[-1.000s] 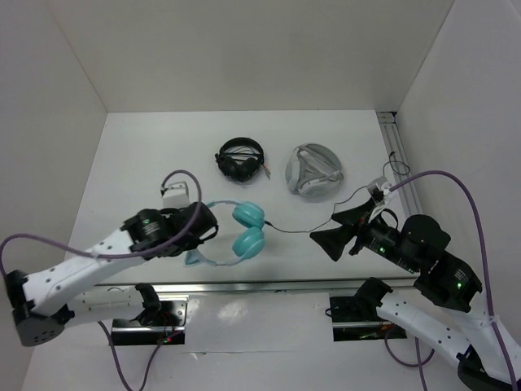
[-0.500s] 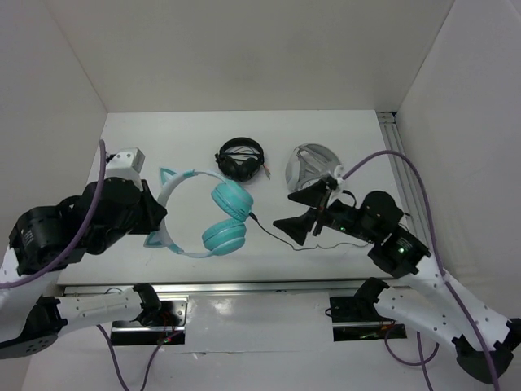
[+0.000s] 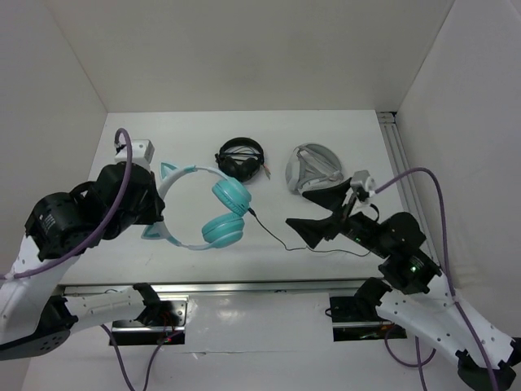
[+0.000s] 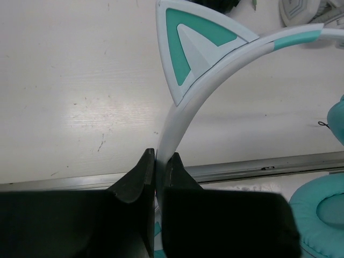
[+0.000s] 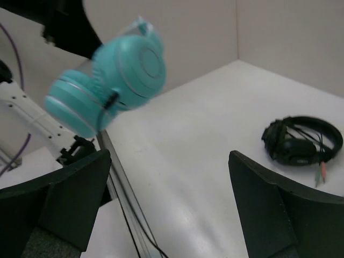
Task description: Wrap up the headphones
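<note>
- The headphones (image 3: 221, 213) have 2 teal ear cups and a pale white-blue headband with short teal stripes.
- The cat ear (image 4: 196, 40) is pale with a teal triangle inside and a pale centre.
- Their cable (image 3: 273, 236) is thin and dark.
- The smaller headphones (image 3: 242, 159), upper centre of the top view, are black.
- The round case (image 3: 313, 171) is grey with paler bands.
- The table (image 4: 80, 80) is white with faint dark scuffs.
- The left gripper (image 4: 155, 161) and right gripper (image 5: 169, 161) are black.
- The arm hoses (image 3: 431, 175) are purple.
</note>
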Tool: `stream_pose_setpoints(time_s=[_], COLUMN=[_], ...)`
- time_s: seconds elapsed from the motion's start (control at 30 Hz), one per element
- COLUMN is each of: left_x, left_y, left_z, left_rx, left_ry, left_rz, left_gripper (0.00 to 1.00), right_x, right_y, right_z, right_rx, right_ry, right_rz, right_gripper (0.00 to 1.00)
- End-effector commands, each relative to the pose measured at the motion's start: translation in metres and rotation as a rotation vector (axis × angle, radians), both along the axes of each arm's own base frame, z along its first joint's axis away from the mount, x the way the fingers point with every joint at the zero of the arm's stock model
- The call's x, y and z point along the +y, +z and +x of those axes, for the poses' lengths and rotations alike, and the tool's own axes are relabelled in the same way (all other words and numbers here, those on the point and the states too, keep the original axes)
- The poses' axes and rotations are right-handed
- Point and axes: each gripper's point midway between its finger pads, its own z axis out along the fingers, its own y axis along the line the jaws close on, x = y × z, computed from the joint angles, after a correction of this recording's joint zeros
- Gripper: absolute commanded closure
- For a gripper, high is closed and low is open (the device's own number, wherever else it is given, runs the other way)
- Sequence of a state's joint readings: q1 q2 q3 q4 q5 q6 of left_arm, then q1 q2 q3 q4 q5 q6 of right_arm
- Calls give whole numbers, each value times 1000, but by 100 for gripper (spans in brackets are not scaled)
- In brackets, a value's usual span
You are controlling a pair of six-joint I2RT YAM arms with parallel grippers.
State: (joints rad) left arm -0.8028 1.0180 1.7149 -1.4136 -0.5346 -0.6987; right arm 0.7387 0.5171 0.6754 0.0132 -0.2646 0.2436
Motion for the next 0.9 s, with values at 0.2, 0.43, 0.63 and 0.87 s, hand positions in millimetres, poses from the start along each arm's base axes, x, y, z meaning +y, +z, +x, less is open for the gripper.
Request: stream_pose_setpoints(time_s=[0.2,0.43,0.63,0.87], left_x=[0,-9,-2,15], left_y=[24,39,53,84], left_z=[27,29,27,19], left_rx=[-66,-78,-110,-208], left_ry=[96,50,77,146], left_rz=[-45,-82,-106,-199], left_gripper=[100,100,100,100], right_x=[21,38,42,53], right_y=[-19,-81,-91,-140], right_z=[-10,8,23,38], right_rx=[39,112,93,166], right_ry=[154,158,105,90], right_rz=[-152,-199,-153,-178], right_gripper=[3,3,8,19])
